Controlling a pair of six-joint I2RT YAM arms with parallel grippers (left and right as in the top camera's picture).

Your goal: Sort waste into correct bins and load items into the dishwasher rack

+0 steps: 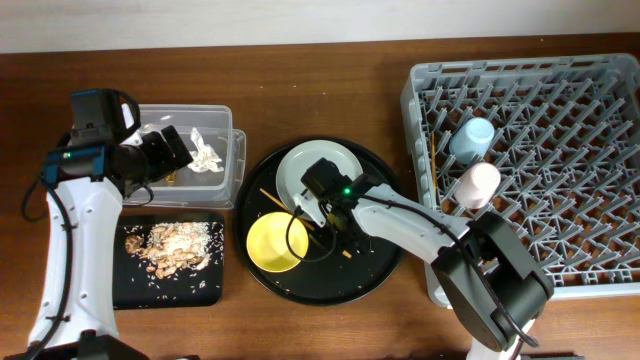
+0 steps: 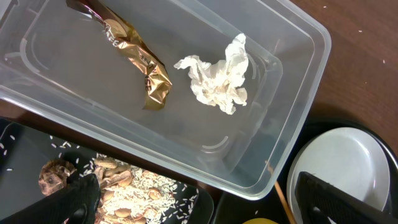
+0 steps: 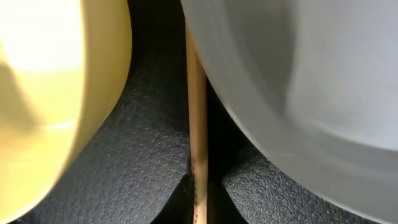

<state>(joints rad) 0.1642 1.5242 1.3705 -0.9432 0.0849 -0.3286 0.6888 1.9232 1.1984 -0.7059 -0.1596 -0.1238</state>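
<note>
Chopstick between fingers of right end effector, bowl left, plate right; closure unclear. Left end effector open, empty.

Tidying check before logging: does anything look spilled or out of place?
A few crumbs spilled on the table. Tissue and wrapper sit in the clear tub, scraps in the black tray. Only other oddity: a chopstick lying in the narrow gap between yellow bowl and plate.

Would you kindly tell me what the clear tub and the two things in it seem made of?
The tub looks like glossy transparent plastic: see-through walls, bright highlights on the rim. The wrapper seems metallised foil or film, gold-brown with shiny sharp creases. The tissue looks like soft matte paper, loosely crumpled.
</note>
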